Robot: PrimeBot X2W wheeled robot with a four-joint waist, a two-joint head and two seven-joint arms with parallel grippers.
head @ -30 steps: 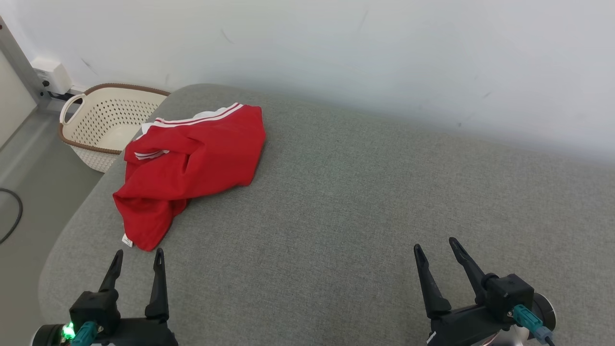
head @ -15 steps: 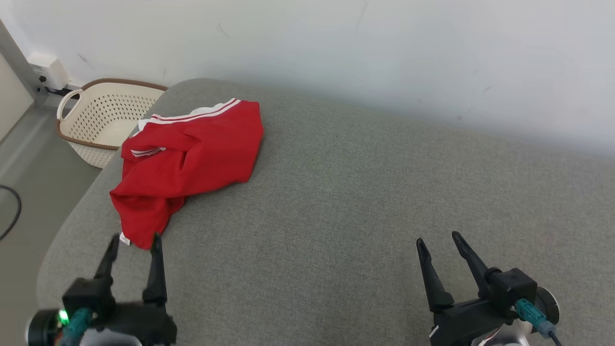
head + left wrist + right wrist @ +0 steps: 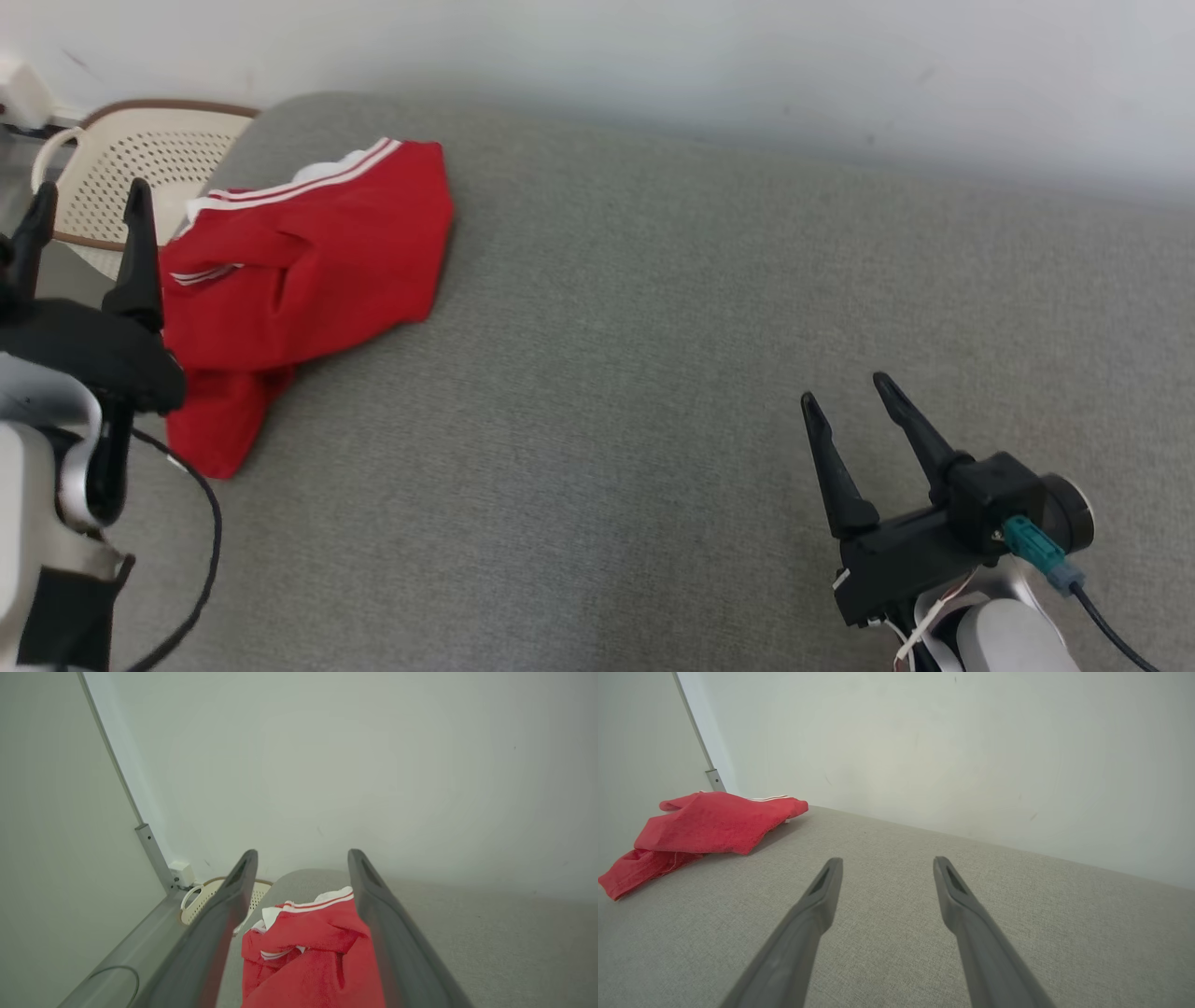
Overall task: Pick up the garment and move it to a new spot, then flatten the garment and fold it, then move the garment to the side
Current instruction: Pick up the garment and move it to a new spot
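A crumpled red garment (image 3: 299, 280) with white stripes lies at the far left end of the grey upholstered surface (image 3: 653, 373). My left gripper (image 3: 91, 191) hovers open at the garment's left edge, raised above the surface, nothing between its fingers. In the left wrist view the garment (image 3: 310, 956) shows between and below the spread fingers (image 3: 219, 924). Far to the right, near the front edge, my right gripper (image 3: 845, 390) stands open and empty. The right wrist view shows the garment (image 3: 705, 828) off to the left, well away from that gripper (image 3: 887, 861).
A cream perforated laundry basket (image 3: 112, 163) with a brown rim stands on the floor past the surface's far left corner. A white wall (image 3: 653, 65) runs along the far edge. A black cable (image 3: 201, 523) hangs from my left arm.
My left gripper has lifted and moved forward, from the near tip of the garment to beside its left edge. The head camera has shifted, so the scene sits upper-left. The right gripper stays put.
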